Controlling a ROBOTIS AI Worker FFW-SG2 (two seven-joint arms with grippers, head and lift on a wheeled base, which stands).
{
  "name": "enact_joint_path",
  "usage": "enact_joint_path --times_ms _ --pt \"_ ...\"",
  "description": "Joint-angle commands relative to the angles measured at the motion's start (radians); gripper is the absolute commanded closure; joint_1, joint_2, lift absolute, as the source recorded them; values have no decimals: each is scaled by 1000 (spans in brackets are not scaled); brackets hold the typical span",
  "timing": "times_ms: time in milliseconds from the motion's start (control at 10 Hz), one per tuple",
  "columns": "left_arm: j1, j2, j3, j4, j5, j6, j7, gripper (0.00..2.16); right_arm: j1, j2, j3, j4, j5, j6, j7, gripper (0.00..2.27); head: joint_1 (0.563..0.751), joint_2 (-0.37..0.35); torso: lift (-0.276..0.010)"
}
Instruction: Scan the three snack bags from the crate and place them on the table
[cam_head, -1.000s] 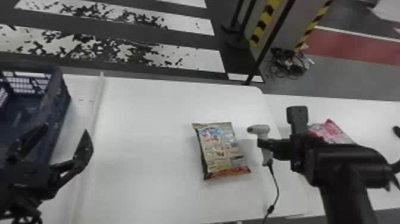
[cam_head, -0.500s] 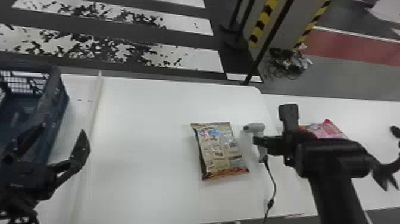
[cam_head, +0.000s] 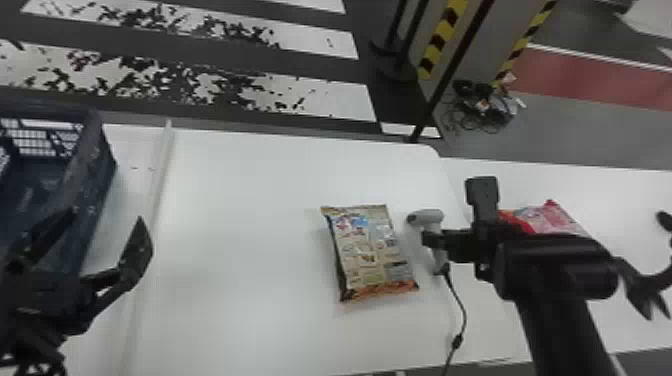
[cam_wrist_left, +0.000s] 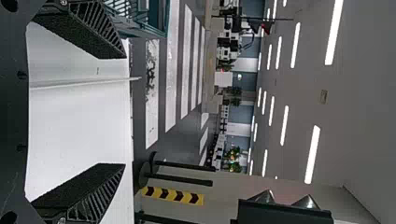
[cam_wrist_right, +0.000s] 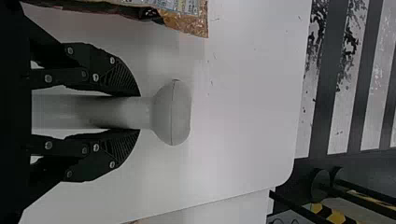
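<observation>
Head view: we had the tan snack bag (cam_head: 370, 252) lying flat on the white surface (cam_head: 240, 225), nearer its right edge than the pale raised strip (cam_head: 162, 185) on the left. Print showed on the upper face; an orange band ran along the end toward the near edge.

Right gripper (cam_head: 434, 240) stood between that bag and the right edge, holding the grey scanner (cam_head: 425, 217). Scanner's head pointed toward the bag, apart from it. Its black cable (cam_head: 465, 320) ran down toward the near edge.

Right wrist view: we saw the fingers clenched on the scanner's handle, one on each side, with the rounded head protruding past the tips of the right gripper (cam_wrist_right: 140, 113).

Past the right edge, on the adjoining white surface, lay the red and pink snack bag (cam_head: 555, 220), partly hidden by the right arm.

Far left, across the strip, we noted the dark blue crate (cam_head: 95, 165). Left gripper (cam_head: 107, 220) showed near the crate's right wall, fingers released and spread wide. Left wrist view: we found a broad gap between them, nothing held.
</observation>
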Motion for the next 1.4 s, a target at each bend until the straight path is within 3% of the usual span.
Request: enact_joint_path --times_ms 0,300,700,1000,1300 --pt "0 0 0 -2 0 0 0 39 10 0 -11 -20 -5 4 -4 22 695 -264 -62" --pt "0 0 -3 -2 0 0 0 39 82 0 -50 -158 -50 65 1 49 695 -272 -62" --pt "2 0 -5 -5 0 0 0 39 177 3 -116 -294 -209 124 57 60 695 -257 -62" --pt "2 0 -5 -4 -2 0 0 39 183 6 -156 -287 -349 213 120 60 695 -222 -62" --pt "0 2 -5 1 0 0 0 39 169 12 -145 -231 -354 228 156 53 695 -197 -62"
